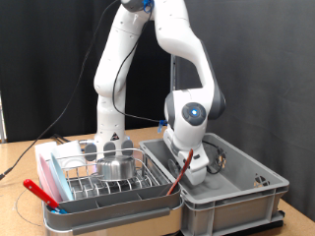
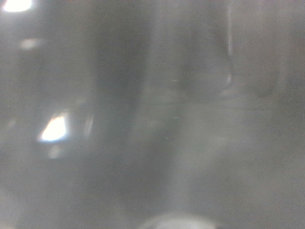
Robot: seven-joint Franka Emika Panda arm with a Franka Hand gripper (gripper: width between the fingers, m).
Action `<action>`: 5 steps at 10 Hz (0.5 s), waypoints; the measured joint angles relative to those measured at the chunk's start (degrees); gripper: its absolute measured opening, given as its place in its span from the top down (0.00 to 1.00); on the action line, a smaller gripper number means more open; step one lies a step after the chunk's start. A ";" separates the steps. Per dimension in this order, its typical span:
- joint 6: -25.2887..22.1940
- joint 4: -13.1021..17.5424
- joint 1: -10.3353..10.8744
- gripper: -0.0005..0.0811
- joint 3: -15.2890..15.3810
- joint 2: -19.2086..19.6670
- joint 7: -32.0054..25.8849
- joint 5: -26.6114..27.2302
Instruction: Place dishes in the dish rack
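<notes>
The dish rack (image 1: 84, 183) is a silver wire rack in a grey tray at the exterior view's lower left. A shiny steel bowl (image 1: 115, 168) sits inside it. The arm bends down at the exterior view's right, and my gripper (image 1: 200, 169) is lowered into the large grey crate (image 1: 231, 197) beside the rack. Its fingers are too small and dark to make out. The wrist view is a grey blur with faint clear shapes that I cannot name. The light blue plate stands upright at the rack's left end.
A red-handled utensil (image 1: 43, 192) lies along the rack's near left edge. A thin reddish-brown stick (image 1: 177, 178) stands in the right end of the rack's utensil holder. The crate's right part is empty. A dark curtain hangs behind.
</notes>
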 joint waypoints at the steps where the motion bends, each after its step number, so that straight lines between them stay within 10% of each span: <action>1: 1.96 0.04 0.08 0.86 -0.81 2.17 -0.07 0.00; 5: 10.95 -0.11 1.33 0.86 -4.41 12.96 7.36 -10.59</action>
